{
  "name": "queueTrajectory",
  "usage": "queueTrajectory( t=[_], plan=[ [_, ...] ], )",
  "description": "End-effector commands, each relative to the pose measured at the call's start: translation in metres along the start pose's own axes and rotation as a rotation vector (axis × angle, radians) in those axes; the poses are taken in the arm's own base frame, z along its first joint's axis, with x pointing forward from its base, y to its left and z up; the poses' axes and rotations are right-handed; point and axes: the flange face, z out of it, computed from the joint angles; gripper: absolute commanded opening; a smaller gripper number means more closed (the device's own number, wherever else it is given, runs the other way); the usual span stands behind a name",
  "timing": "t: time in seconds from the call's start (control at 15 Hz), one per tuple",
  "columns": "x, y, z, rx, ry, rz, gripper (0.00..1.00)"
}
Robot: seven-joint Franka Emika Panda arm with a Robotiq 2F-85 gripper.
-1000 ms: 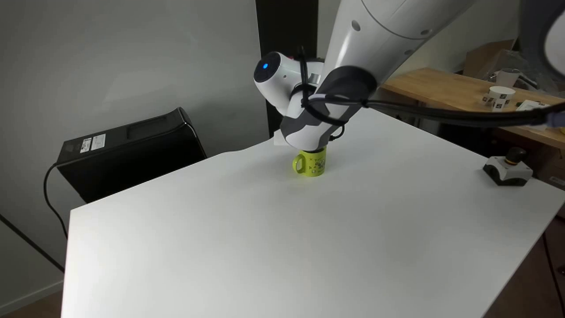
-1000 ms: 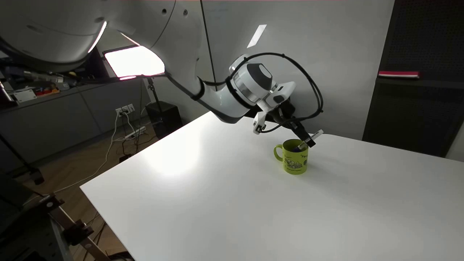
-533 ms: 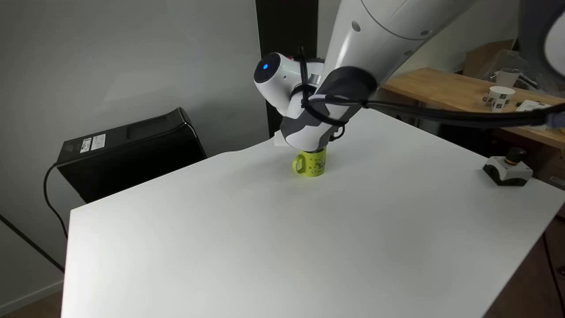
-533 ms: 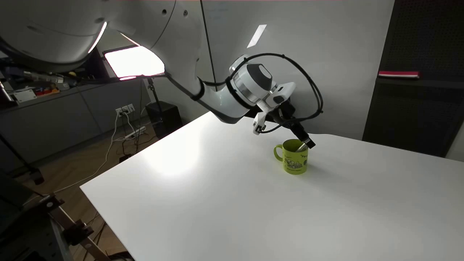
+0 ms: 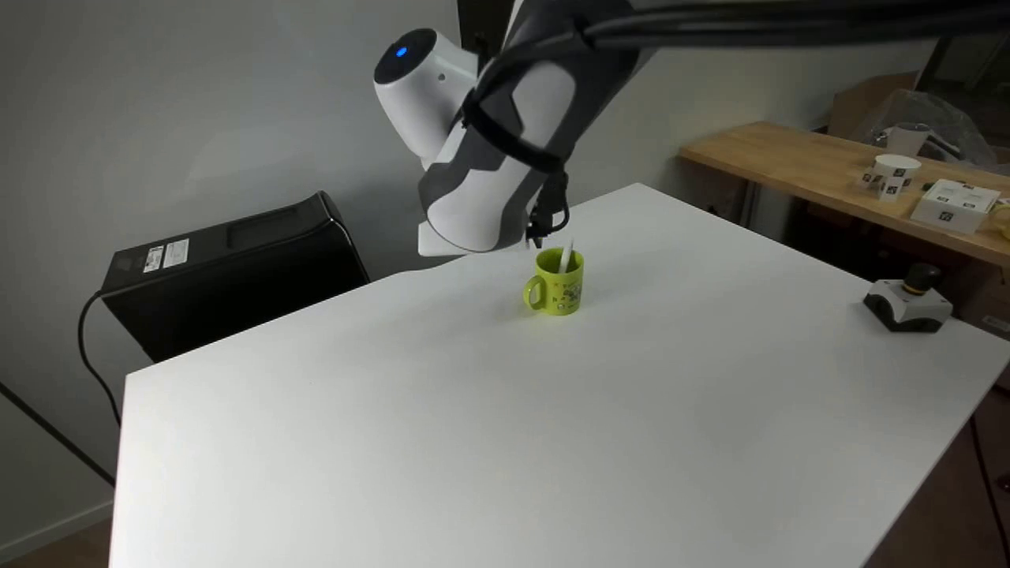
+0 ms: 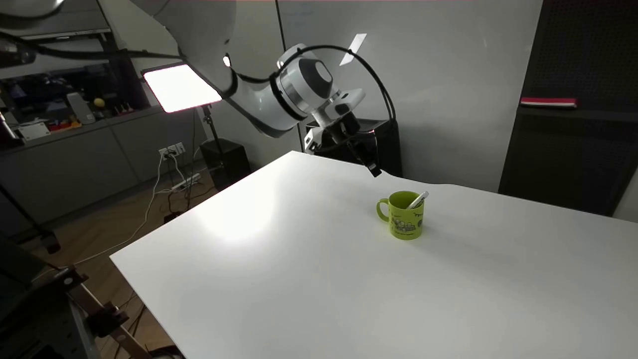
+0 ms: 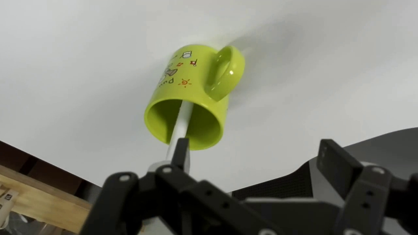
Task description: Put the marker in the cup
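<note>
1. Leaning in the green cup (image 6: pixel 404 224), the white marker (image 6: pixel 418 200) tips its top right in both exterior views.
2. There, it lies right of the gripper (image 7: pixel 253 150), near but not touching.
3. The gripper is spread wide, holding nothing; backing off left looks safe.

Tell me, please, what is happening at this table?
A robot arm hangs over a white table; its job is to put the marker in the green cup. The marker leans inside, one end sticking out. The gripper is open, apart from both, holding nothing, so the job looks done.
</note>
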Motion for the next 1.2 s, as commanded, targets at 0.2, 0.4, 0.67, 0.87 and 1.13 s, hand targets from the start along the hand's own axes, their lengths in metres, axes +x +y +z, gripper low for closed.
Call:
queueTrajectory(
  t=[0.2,0.4,0.67,0.87,1.13],
  plan=[
    [-0.001,0.037,-0.092,0.112,-0.221,-0.239,1.00],
    [-0.006,0.064,-0.114,0.132,-0.324,-0.355,1.00],
    [-0.021,0.098,-0.127,0.130,-0.491,-0.507,1.00],
    [-0.023,0.091,-0.119,0.128,-0.497,-0.513,1.00],
    [-0.029,0.098,-0.126,0.135,-0.517,-0.541,1.00]
  ],
)
